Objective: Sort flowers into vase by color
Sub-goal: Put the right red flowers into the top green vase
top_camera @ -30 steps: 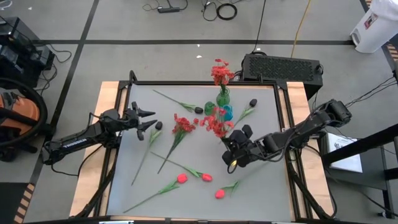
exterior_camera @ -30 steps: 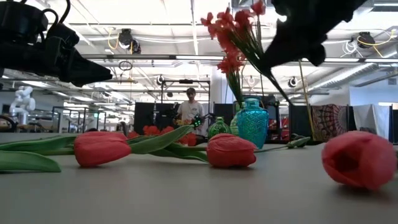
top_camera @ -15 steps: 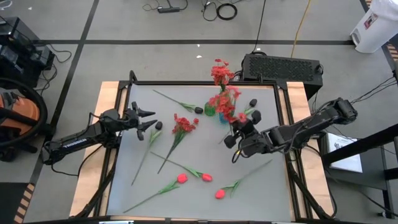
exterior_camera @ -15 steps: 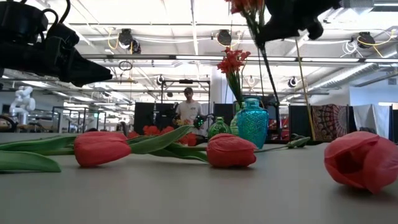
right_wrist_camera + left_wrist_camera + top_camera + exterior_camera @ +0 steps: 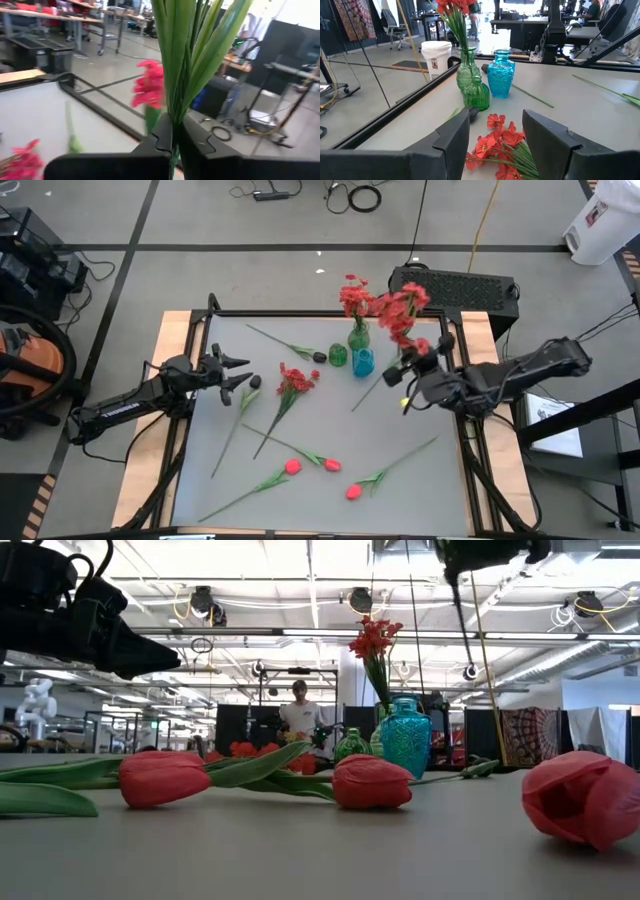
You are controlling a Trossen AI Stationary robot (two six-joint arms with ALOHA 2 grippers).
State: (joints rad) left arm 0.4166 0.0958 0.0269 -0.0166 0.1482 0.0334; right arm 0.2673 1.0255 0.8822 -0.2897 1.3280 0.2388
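My right gripper hovers right of the vases, shut on a red clustered flower raised over the table's far right. A tall green vase holds red blossoms, with a small green vase and a blue vase beside it. Another red cluster, pinkish-red tulips and dark buds lie flat on the table. My left gripper waits open at the left, just left of the lying red cluster. My right gripper pinches the red flower's bundle of green stems between its two fingers, which lie across the stems. The flower is lifted clear of the table. Its blossoms stand beyond the gripper, and its thin lower stem hangs below.
The three vases stand close together at the table's far middle. A raised frame borders the table. A black box sits behind the far edge. Stems and tulips are scattered over the near half. A person stands far behind.
My right gripper has risen and moved toward the table's far right edge, staying shut. It has carried the red clustered flower from in front of the blue vase up past the vases. The stems have swung more upright and left the low view's middle.
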